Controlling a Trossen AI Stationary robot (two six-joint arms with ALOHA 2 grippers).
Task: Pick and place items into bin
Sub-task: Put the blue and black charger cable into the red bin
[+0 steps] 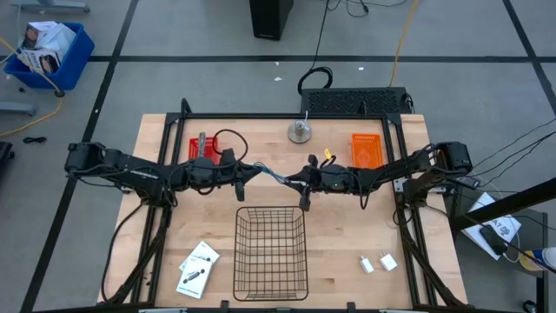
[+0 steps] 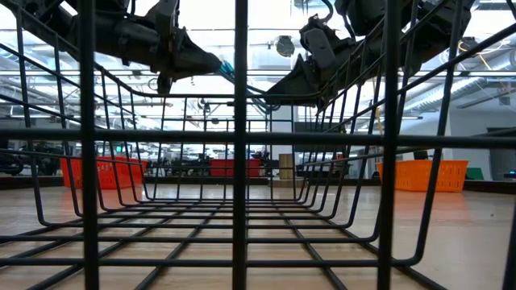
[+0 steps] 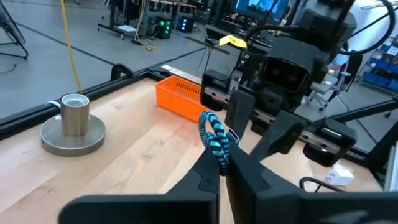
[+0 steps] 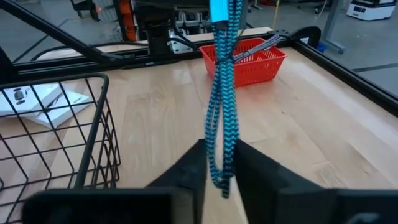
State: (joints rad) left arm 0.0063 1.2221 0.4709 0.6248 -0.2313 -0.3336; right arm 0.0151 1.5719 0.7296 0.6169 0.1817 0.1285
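While unreadable, black print on card packets [image 1: 198, 268], both grippers mid-table

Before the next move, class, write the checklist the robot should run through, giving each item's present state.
1. Left gripper shut on the blue braided cord: ok.
2. Right gripper shut on the same cord: no, it is opening.
3. Cord above the wire basket: not ok, it hangs beyond the far rim.
4. Basket free to receive: ok, nothing lies inside.
5. Card packets and white blocks out of the way: ok, on the table beside the basket.
6. Grip firmness: cannot tell.
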